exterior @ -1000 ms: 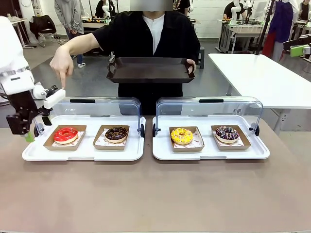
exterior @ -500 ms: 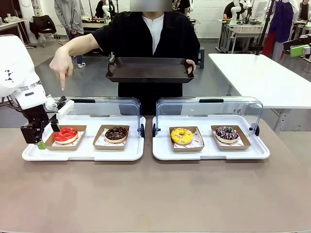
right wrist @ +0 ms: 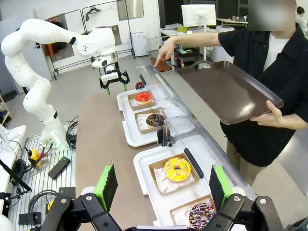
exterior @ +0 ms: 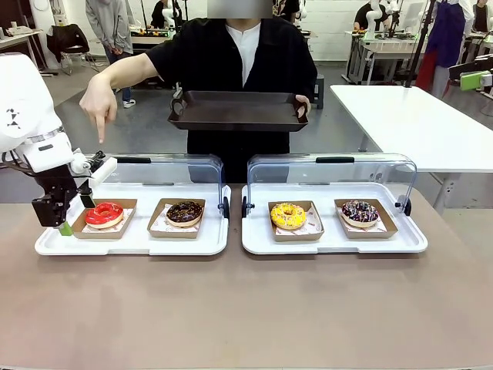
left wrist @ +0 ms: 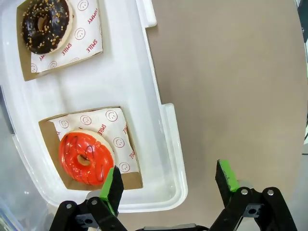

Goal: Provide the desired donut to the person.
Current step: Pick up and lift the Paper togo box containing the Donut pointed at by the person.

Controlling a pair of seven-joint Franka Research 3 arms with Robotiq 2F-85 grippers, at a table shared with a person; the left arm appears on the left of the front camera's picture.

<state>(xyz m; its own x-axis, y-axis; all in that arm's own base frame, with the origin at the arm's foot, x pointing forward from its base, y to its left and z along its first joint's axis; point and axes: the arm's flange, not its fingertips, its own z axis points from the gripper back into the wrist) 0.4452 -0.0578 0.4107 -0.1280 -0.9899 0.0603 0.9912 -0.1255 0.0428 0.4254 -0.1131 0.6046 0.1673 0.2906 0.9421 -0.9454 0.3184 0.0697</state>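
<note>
1. Straddling the end rim of the white tray (left wrist: 174, 144), the left gripper (left wrist: 169, 182) stands fully open and holds nothing; bare table (left wrist: 231, 86) lies beyond its outer finger.
2. The red donut (left wrist: 85, 156), glossy and in a cardboard box, sits just beside the inner finger.
3. The right wrist view adds the right gripper (right wrist: 161, 185), wide open and empty, and the person's hand (right wrist: 166, 48) pointing downward.
</note>
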